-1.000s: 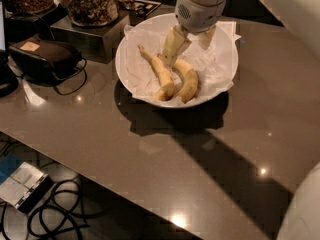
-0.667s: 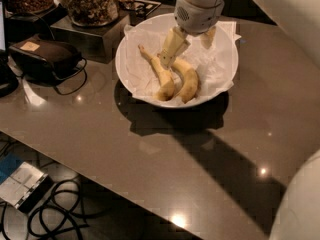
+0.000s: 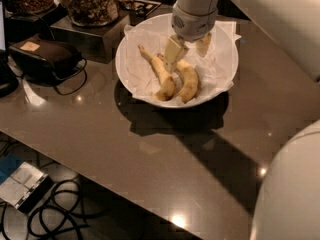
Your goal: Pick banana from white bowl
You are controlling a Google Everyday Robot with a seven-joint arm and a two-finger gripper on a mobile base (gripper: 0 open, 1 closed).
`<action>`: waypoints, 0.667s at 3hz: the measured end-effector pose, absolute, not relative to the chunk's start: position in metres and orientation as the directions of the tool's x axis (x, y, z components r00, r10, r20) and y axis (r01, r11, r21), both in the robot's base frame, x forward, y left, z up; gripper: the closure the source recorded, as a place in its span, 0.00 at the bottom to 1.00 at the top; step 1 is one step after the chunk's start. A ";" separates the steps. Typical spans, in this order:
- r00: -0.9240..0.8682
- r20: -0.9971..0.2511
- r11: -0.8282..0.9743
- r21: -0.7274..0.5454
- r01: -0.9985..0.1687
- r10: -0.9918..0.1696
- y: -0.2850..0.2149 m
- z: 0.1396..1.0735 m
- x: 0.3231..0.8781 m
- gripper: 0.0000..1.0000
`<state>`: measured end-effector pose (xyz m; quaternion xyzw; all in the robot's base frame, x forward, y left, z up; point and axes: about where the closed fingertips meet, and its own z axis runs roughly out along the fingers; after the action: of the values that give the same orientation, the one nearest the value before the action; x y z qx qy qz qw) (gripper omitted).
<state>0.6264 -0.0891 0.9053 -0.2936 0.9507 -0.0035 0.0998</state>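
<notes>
The white bowl (image 3: 128, 82) lined with crumpled paper stands at the back middle of the dark table. Two bananas lie in it side by side. The banana (image 3: 189, 82) is the thicker, curved one on the right. A slimmer, paler one (image 3: 159, 73) lies to its left. My gripper (image 3: 189, 50) hangs over the bowl from above, open. Its left finger (image 3: 174, 54) reaches down to the upper end of the curved banana and hides that end. The right finger (image 3: 203, 43) is over the paper behind it. Nothing is held.
Glass jars of snacks (image 3: 91, 2) stand on a dark box (image 3: 90, 36) at the back left. A black pouch with a cable (image 3: 46, 56) lies left of the bowl. Cables (image 3: 55, 219) lie on the floor past the table's front edge. My white body (image 3: 290, 194) fills the lower right.
The gripper has come down a little toward the bananas. Both bananas and the bowl lie as before.
</notes>
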 end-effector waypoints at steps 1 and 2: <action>-0.815 -0.168 0.832 -0.069 -0.551 -0.554 -0.091 0.897 0.629 0.38; -0.820 -0.158 0.835 -0.068 -0.546 -0.550 -0.093 0.891 0.630 0.38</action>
<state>0.6303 -0.0930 0.8913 -0.2873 0.9539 -0.0100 0.0857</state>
